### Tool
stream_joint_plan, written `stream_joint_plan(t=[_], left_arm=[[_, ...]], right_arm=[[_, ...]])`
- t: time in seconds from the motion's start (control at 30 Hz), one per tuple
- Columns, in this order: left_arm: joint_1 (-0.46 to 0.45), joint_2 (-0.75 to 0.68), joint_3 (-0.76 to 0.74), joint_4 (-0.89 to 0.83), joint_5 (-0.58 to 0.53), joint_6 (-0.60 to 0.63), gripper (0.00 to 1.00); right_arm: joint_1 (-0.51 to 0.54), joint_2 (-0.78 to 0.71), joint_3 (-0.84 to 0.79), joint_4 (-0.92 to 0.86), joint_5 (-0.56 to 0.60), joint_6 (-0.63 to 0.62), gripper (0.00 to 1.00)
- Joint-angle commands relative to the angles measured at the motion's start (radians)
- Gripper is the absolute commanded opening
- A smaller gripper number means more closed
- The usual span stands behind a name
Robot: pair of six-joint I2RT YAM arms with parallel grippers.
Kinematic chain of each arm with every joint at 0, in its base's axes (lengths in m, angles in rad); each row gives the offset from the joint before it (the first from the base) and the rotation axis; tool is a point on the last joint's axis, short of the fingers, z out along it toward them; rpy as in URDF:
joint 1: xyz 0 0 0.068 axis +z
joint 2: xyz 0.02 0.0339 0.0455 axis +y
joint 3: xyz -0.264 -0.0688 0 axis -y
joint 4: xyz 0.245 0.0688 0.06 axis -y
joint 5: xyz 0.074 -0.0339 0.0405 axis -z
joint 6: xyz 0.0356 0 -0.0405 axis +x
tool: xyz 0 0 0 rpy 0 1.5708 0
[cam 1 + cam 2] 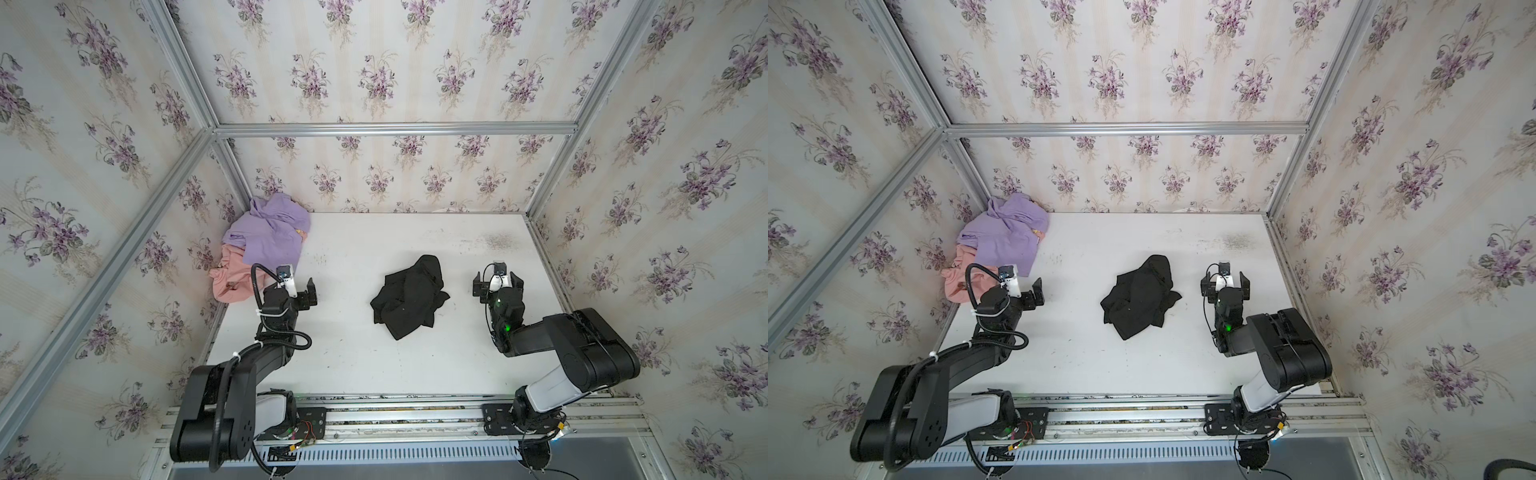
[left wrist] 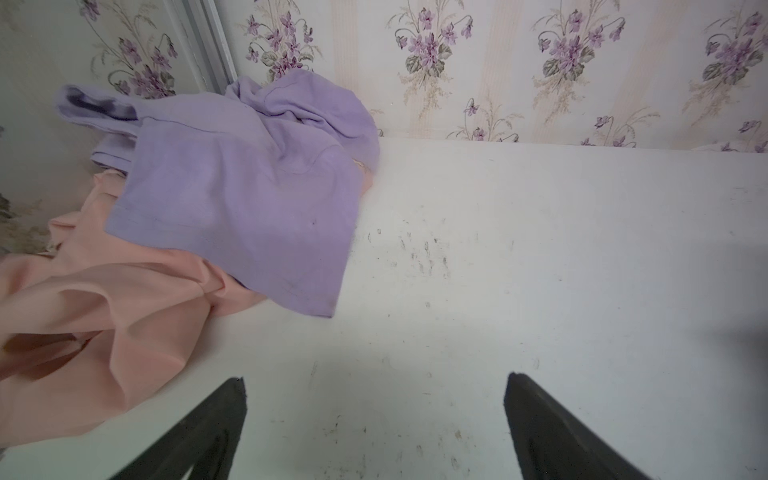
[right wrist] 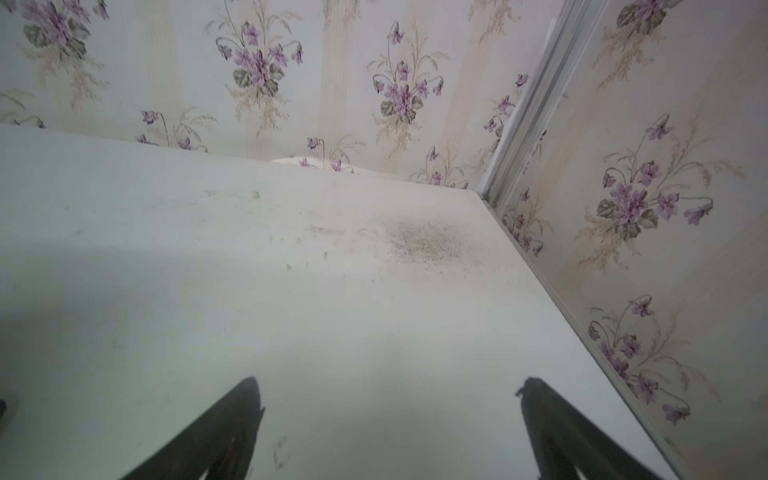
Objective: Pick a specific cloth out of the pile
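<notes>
Now the rumpled, perhaps jersey cloth (image 1: 409, 297) lies between left hand (image 2: 376, 380) and right hand (image 3: 390, 382), both agape.

The pile (image 1: 259, 245) occupies the far left corner of the bench (image 1: 374, 365), its upper garment (image 2: 232, 199) lying over the lower garment (image 2: 137, 332). The cloth (image 1: 409, 297) lies alone at mid-bench, well apart from the pile, between the left gripper (image 2: 374, 380) and the right gripper (image 1: 497, 279).

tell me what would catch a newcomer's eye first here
The black cloth lies crumpled alone in the middle of the white table. The pile sits in the far left corner, lilac cloth draped over salmon-pink cloth. Either side of the black one, the left gripper and right gripper stand open and empty.
</notes>
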Motion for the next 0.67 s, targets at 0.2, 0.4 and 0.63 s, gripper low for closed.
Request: stream_joint_plan(t=[0.2,0.4,0.63], left_arm=[[-0.023,0.029,0.026,0.117,0.003,-0.012,1.0],[-0.023,0.029,0.021,0.128,0.003,-0.012,1.0],[-0.024,0.025,0.017,0.133,0.011,-0.005,1.0]], right_arm=[[-0.017,-0.008,0.046,-0.129,-0.026,0.028,1.0],[-0.124,-0.028,0.146,-0.386,-0.297,0.075,1.0],[-0.124,-0.031,0.124,-0.342,-0.301,0.075,1.0]])
